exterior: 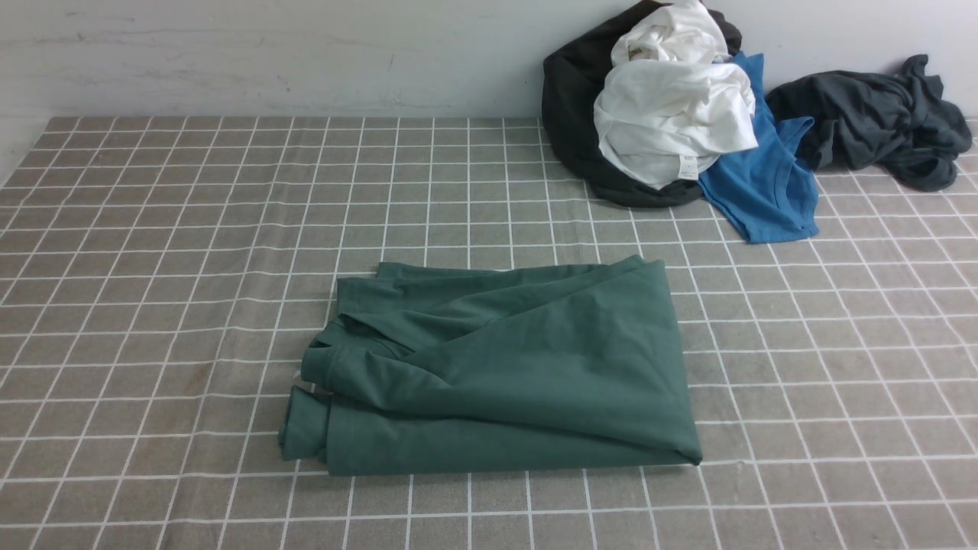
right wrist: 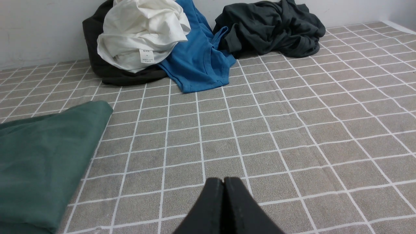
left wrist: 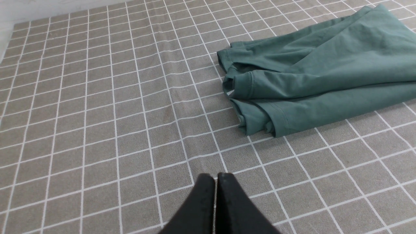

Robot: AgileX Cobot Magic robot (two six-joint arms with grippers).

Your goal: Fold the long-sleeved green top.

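The green long-sleeved top (exterior: 504,374) lies folded into a compact, roughly rectangular bundle in the middle of the checked cloth, with its layered edges and a sleeve cuff at its left end (left wrist: 242,86). Its right edge shows in the right wrist view (right wrist: 45,156). Neither arm appears in the front view. My left gripper (left wrist: 215,177) hovers over bare cloth, apart from the top, with its black fingers pressed together and nothing between them. My right gripper (right wrist: 223,180) is likewise shut and empty, over the cloth to the right of the top.
At the back right by the wall lies a heap of clothes: a white garment (exterior: 672,114) on a black one (exterior: 569,107), a bright blue shirt (exterior: 764,183), and a dark grey garment (exterior: 879,114). The grey checked tablecloth (exterior: 153,267) covers the table.
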